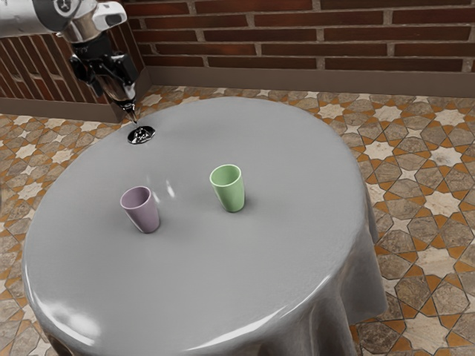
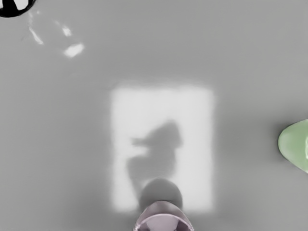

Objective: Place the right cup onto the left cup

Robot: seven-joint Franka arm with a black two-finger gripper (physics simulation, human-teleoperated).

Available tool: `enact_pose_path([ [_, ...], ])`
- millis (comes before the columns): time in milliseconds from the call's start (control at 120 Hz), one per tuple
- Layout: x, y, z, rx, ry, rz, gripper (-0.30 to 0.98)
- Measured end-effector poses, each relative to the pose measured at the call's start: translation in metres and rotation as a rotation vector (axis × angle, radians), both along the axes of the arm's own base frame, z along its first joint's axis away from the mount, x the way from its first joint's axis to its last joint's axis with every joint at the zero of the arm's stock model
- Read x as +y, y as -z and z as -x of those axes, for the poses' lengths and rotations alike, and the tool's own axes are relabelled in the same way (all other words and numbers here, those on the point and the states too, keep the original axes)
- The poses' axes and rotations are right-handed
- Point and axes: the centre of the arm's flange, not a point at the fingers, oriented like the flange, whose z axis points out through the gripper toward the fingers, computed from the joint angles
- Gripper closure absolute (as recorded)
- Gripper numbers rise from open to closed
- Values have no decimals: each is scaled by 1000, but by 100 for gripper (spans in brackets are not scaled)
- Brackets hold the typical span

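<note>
So going left to right in the exterior view, there's a smooth purple cup [image 1: 141, 210], then a green one, the green cup [image 1: 228, 189], both tall, narrowing toward the base, standing mouth up and apart on a shiny grey tablecloth [image 1: 200, 282]. The arm [image 1: 82, 26] comes in at the upper left, hand angled down, with the gripper [image 1: 134, 120] well away from both cups; can't tell if it's spread or pressed together. Near its tip there's a round glossy black-and-white thing [image 1: 141, 134], then brick wall [image 1: 260, 35] behind and star-patterned tiles [image 1: 427, 200] off right
</note>
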Motion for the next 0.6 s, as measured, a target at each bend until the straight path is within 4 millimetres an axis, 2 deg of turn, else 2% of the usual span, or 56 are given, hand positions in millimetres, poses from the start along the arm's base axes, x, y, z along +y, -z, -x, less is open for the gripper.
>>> enact_pose_path([
  [142, -15, 4, 7, -7, 44, -3, 2],
  [233, -28, 31, -18, 10, 36, -28, 2],
  [325, -74, 66, -53, 28, 34, -29, 2],
  [392, -108, 90, -71, 39, 15, -17, 2],
  [492, -145, 120, -84, 43, -31, 3, 2],
  [600, -184, 151, -83, 52, -89, 17, 2],
])
